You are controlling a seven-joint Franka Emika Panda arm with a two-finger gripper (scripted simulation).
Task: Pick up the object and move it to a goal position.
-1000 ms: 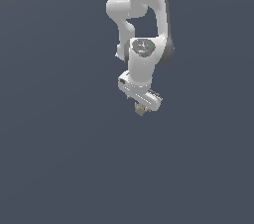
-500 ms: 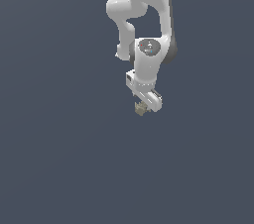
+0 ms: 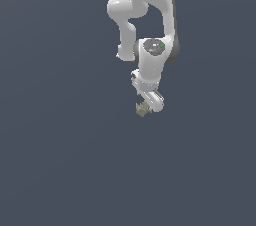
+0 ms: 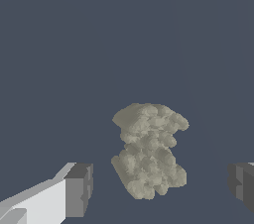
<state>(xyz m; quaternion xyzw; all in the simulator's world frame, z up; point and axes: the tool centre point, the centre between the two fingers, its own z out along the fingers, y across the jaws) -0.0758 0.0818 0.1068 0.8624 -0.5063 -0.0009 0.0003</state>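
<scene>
We have the jaws spread wide, one dark fingertip (image 4: 79,189) on each side of the object (image 4: 149,156) with clear gaps, so nothing is gripped. The gripper (image 3: 146,106) hangs against a plain grey background (image 3: 60,160), the small olive-tan lump just under it. We judge it light, rigid and rough, unlikely to slip; its narrower waist looks the best place to close on.

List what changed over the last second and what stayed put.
The arm's wrist turned and the gripper shifted slightly toward the exterior view's right. Nothing was taken hold of or let go: the wrist view shows the fingers apart, with gaps on both sides of the olive lump. The lump stayed just under the gripper on the plain grey background.
</scene>
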